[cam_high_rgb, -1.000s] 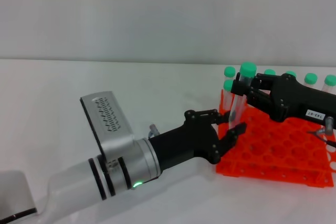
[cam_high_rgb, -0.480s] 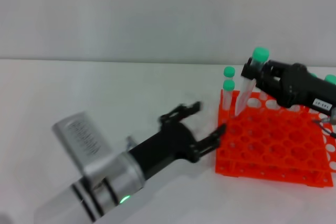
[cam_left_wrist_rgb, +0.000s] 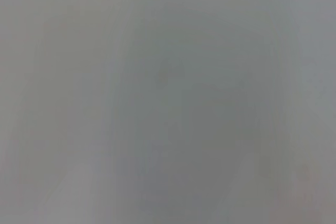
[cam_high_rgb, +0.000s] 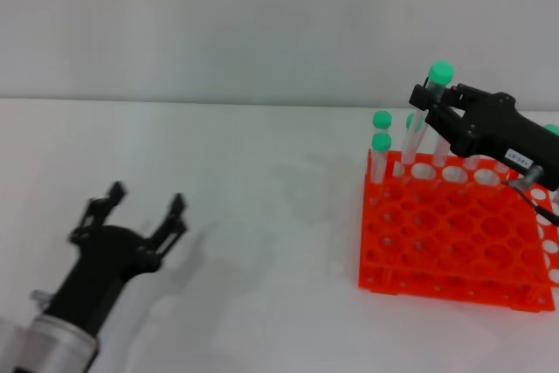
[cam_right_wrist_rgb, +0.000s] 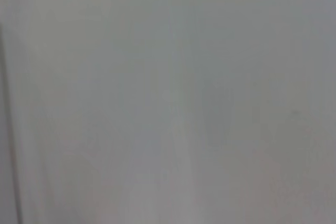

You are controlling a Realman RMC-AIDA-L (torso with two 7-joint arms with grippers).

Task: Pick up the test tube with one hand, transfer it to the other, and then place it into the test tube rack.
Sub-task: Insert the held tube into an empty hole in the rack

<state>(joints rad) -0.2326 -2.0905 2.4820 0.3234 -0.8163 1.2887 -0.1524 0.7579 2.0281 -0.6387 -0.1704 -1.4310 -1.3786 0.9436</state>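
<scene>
Grey blur fills both wrist views; nothing can be made out there. From the head camera, the right hand (cam_high_rgb: 434, 102) is cut off at the right edge, as is the orange rack (cam_high_rgb: 454, 238). It grips a green-capped tube (cam_high_rgb: 435, 104), tilted, above the rack's far row beside other tubes (cam_high_rgb: 381, 150). At near left over the white bench (cam_high_rgb: 244, 216), the left hand (cam_high_rgb: 144, 205) is spread wide, holding nothing.
</scene>
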